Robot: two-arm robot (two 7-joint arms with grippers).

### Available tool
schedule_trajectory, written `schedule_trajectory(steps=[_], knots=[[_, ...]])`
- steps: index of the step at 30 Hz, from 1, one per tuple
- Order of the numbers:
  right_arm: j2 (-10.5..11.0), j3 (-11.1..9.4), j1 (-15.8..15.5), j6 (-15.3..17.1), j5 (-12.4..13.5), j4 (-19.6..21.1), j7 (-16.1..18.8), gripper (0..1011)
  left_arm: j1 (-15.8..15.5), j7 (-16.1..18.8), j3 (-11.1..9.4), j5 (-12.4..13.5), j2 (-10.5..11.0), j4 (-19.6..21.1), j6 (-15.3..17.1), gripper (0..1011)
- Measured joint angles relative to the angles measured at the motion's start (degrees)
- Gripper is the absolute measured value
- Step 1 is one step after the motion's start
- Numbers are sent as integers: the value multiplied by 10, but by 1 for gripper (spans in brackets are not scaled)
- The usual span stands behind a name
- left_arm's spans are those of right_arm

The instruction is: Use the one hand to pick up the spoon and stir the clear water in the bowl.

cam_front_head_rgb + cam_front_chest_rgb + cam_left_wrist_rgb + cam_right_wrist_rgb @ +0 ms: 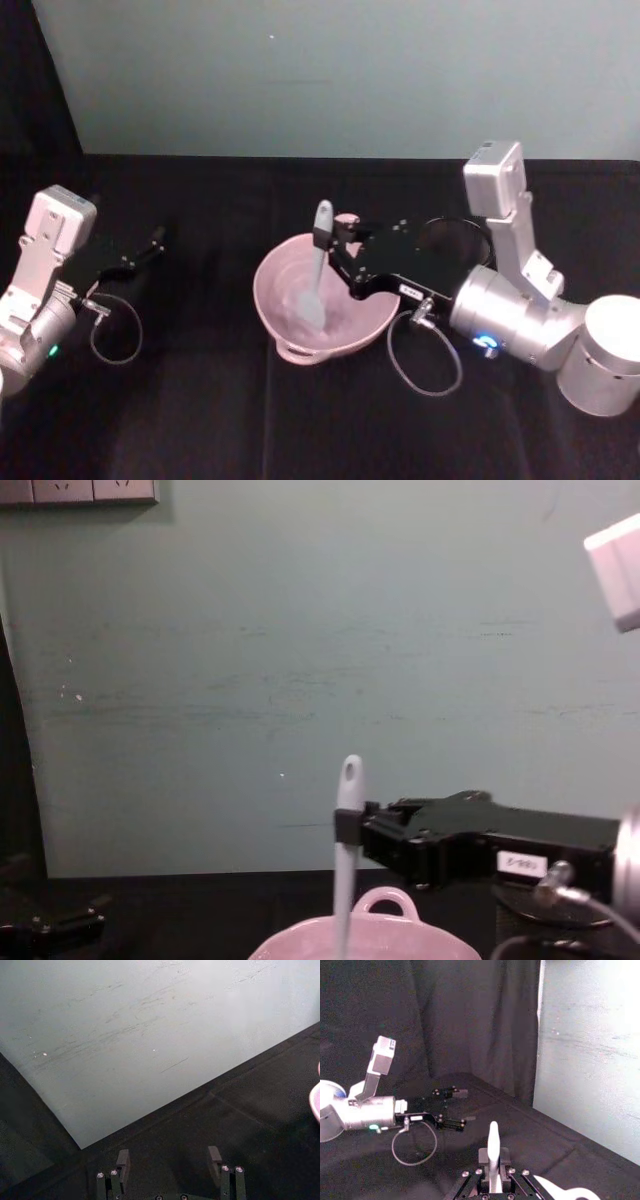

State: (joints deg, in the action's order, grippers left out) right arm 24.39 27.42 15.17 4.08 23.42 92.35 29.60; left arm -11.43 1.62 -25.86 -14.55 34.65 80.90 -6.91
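Black tabletop: right gripper, jaws clamped on spoon standing in bowl; left gripper idle, jaws apart, well left of the bowl. Wide strokes could tip it.

White spoon upright in pink bowl, handle clamped by right hand.

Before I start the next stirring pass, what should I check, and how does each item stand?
1. Grip on spoon: ok, right gripper is shut on the handle.
2. Blade in bowl: ok, it reaches down inside, with the spoon near upright.
3. Water level: cannot tell, too hard to see against the pink.
4. Bowl upright on the table: ok.
5. Left gripper out of the way: ok, open, parked far left, apart from the bowl.
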Motion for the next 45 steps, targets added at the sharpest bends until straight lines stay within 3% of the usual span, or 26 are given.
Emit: schedule_trajectory(steps=[8, 13, 18, 23, 27, 31, 39, 45], knots=[[-39, 12, 24, -21, -15, -43, -32, 126, 0, 0, 0, 0, 0, 0, 0, 1011], [-64, 11, 44, -35, -39, -80, -58, 126, 0, 0, 0, 0, 0, 0, 0, 1011], [-74, 8, 58, -46, -70, -101, -78, 126, 0, 0, 0, 0, 0, 0, 0, 1011], [-70, 4, 62, -49, -95, -108, -88, 126, 0, 0, 0, 0, 0, 0, 0, 1011], [-57, -4, 50, -52, -115, -91, -96, 126, 0, 0, 0, 0, 0, 0, 0, 1011], [-42, -12, 31, -48, -119, -64, -92, 126, 0, 0, 0, 0, 0, 0, 0, 1011], [-19, -28, -17, -38, -93, -6, -56, 126, 0, 0, 0, 0, 0, 0, 0, 1011], [-19, -21, -39, -29, -66, 16, -34, 126, 0, 0, 0, 0, 0, 0, 0, 1011]])
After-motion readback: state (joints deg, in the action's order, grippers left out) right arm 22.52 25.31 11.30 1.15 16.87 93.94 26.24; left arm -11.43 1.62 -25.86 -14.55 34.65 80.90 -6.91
